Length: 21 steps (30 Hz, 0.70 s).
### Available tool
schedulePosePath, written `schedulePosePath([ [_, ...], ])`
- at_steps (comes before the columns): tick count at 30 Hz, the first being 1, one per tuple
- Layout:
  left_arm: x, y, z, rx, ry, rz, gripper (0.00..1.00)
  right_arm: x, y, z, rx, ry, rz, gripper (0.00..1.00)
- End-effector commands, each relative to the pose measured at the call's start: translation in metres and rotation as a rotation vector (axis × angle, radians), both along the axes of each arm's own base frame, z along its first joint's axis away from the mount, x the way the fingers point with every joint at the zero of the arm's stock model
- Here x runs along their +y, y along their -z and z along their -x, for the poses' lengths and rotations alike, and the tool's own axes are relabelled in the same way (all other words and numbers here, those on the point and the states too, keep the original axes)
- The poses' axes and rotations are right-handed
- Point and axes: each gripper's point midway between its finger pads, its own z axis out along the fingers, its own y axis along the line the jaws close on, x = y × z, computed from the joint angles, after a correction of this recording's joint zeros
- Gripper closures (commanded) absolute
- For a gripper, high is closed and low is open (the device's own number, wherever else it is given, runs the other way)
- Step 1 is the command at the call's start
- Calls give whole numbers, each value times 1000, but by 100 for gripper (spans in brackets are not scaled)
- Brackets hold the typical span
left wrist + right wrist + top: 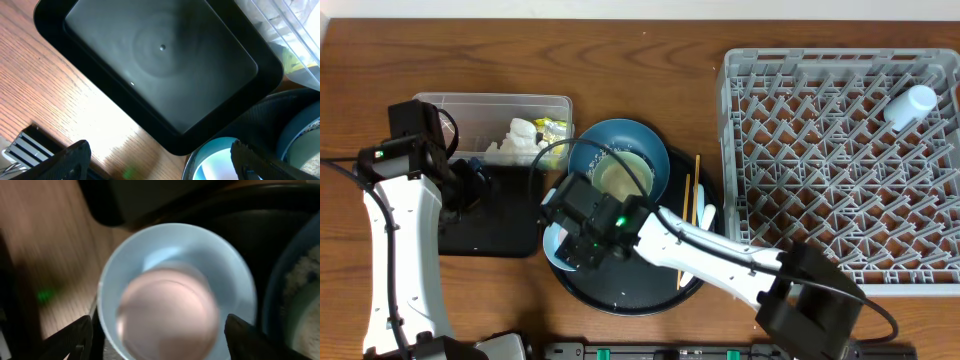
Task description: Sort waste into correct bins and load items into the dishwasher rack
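Over the small bowl [120, 265] with a cup [167, 312] inside: right claw [159, 330], open, best centred, lowered, closed on one rim wall.

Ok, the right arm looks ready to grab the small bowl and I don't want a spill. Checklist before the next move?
1. Right gripper open: ok.
2. It hangs over the small light-blue round bowl: ok.
3. Bowl empty: not ok, a pale round cup sits inside.
4. Fingers touching the bowl: cannot tell, blurred.
5. Left gripper open, over the shallow black rectangular tray: ok.
6. Grey plastic lattice rack has free pegs: ok.
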Motion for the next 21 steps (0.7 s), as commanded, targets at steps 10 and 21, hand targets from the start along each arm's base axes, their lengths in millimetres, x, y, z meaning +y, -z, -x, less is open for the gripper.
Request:
schedulePosePath([
  [10,3,3,4,18,-10,-10,9,6,17,9,6,-6,22,29],
  [21,3,3,4,19,-10,-9,9,-1,18,-5,-51,67,56,47],
])
